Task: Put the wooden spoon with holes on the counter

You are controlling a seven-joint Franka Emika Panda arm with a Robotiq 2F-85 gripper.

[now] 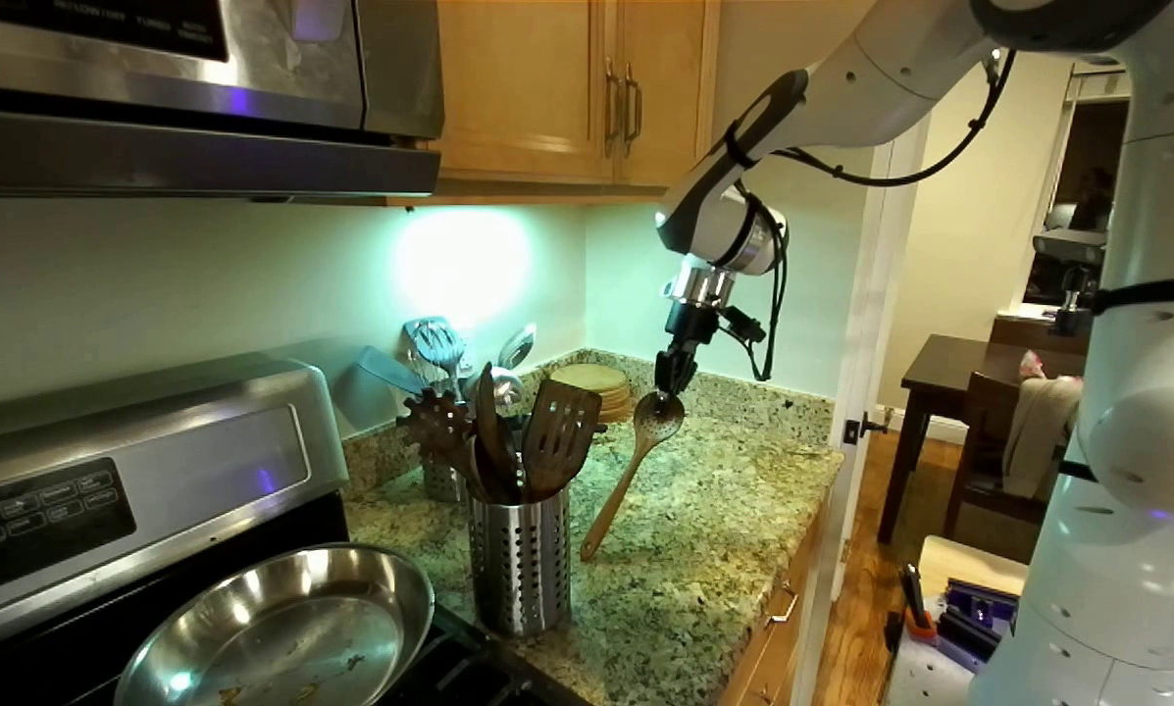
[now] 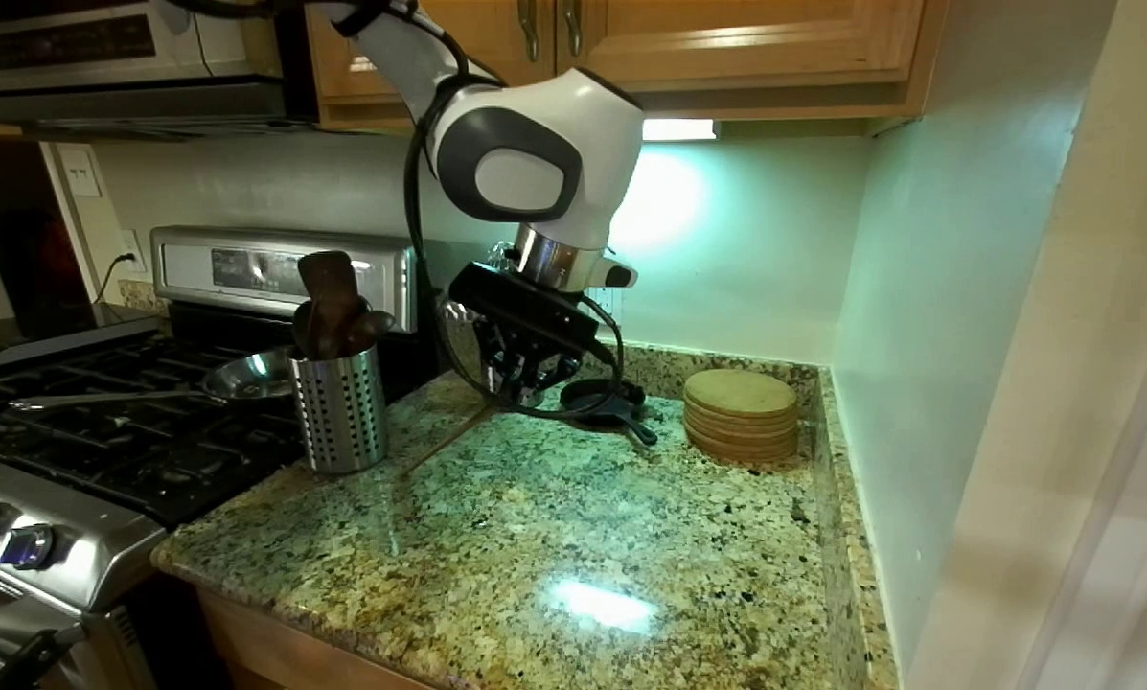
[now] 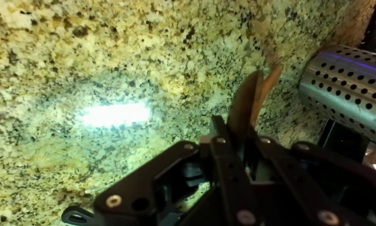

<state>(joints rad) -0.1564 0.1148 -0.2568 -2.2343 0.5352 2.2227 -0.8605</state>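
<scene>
Wrist view: the wooden spoon with holes (image 3: 242, 103), judged light, stiff and not easily broken. Its smooth wood may slip or pivot between the fingers (image 3: 218, 127), since the long handle (image 1: 618, 502) acts as a lever away from the grip. The rim of the head (image 1: 658, 420) offers a thin, firm edge to pinch; the neck — where head meets handle — would probably give the steadier hold. Left to right, this view shows the speckled table (image 3: 112, 62), then the fingers, closed upon the spoon's head, then the spoon itself jutting past their tips, and finally the perforated steel holder (image 3: 348, 91), apart from the spoon. In an exterior view, again left to right: the steel pan (image 1: 292, 628), the holder with other utensils (image 1: 493, 446), the handle's end, the head, and the fingers above, gripping the head at its upper edge. The handle slants down and leftward from that grip; the head is raised over the table, but whether the handle's end touches the surface cannot be told. Laying the spoon flat appears to be the step left.
</scene>
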